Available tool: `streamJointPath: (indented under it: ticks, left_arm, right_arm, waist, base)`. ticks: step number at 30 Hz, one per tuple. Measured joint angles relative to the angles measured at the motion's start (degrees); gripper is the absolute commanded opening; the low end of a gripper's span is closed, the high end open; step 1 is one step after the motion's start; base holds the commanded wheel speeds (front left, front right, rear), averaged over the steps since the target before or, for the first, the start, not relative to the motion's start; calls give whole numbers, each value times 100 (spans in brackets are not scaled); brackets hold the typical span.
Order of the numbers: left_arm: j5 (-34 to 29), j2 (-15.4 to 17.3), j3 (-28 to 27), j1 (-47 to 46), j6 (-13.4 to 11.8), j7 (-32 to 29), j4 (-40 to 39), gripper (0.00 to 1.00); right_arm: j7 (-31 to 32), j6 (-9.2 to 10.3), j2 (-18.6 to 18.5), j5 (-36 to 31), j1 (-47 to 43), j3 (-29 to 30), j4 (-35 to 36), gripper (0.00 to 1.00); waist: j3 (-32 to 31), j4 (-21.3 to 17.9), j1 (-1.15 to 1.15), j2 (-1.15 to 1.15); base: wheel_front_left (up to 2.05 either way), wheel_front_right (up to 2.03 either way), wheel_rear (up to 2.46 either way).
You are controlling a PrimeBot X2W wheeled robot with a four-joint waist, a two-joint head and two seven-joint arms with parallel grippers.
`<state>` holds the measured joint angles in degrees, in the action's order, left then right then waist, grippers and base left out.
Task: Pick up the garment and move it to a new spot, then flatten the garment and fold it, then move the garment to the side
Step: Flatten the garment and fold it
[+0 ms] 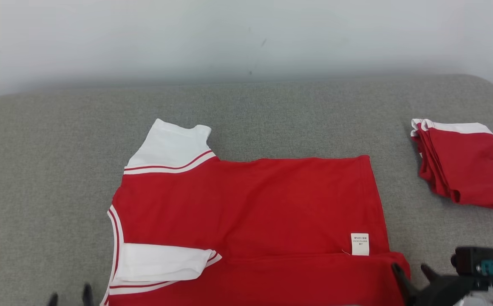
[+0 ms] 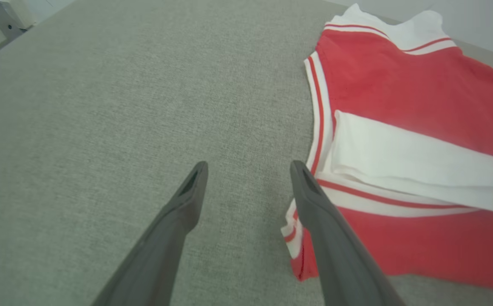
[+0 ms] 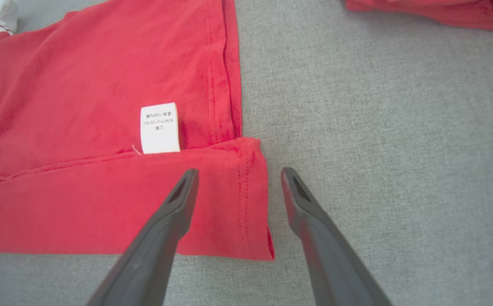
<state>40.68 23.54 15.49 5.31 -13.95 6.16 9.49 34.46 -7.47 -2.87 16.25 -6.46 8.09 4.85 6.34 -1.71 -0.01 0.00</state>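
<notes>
I see left claw [image 1: 70, 293] released at lower left beside the red garment [image 1: 250, 199], right claw [image 1: 410, 267] released at lower right over its folded hem corner.

the garment [image 1: 250, 199] runs off the head view's near edge, so its near side is cut off. the print on its white label [image 1: 360, 244] is too small to read. of the left gripper [image 1: 70, 295] just two fingertips clear that edge. the right gripper [image 1: 410, 268] is cut off behind its jaws. the folded red stack [image 1: 463, 165] crosses the right edge.
</notes>
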Motion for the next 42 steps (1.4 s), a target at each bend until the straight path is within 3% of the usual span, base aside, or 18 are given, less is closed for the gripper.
streamJointPath:
  ticks: [5, 12, 16, 25, 34, 42]
  left_arm:
    - [-145, 177, -70, -627, -8, -60, -215, 100]
    - [-542, 383, 423, -2375, 294, -964, -174, 100]
    - [-690, 409, 661, -3666, 580, -1545, 316, 100]
    - [-912, 477, 939, -5669, 900, -2641, 1584, 100]
    - [-976, 497, 988, -6413, 893, -2997, 2293, 100]
    - [-928, 579, 1029, -6641, 922, -3432, 2426, 100]
  right_arm:
    - [122, 0, -90, -361, 470, -180, 354, 100]
    - [697, 0, -576, -379, 1638, -779, 456, 100]
    - [875, 0, -836, -260, 2482, -1199, 318, 100]
    - [812, 0, -1039, -111, 3841, -1884, -24, 100]
    - [681, 0, -1190, -70, 3929, -1962, -186, 100]
    - [652, 0, -1182, -70, 3839, -1996, -181, 100]
  waist:
    - [122, -31, 0, 0]
    - [536, -118, 1, 0]
    - [908, -187, 2, 1]
    - [1879, -465, 2, 1]
    - [2570, -811, 2, 1]
    - [2640, -934, 1, 1]
  base:
    - [0, 0, 0]
    - [0, 0, 0]
    - [0, 0, 0]
    - [0, 0, 0]
    - [0, 0, 0]
    - [0, 0, 0]
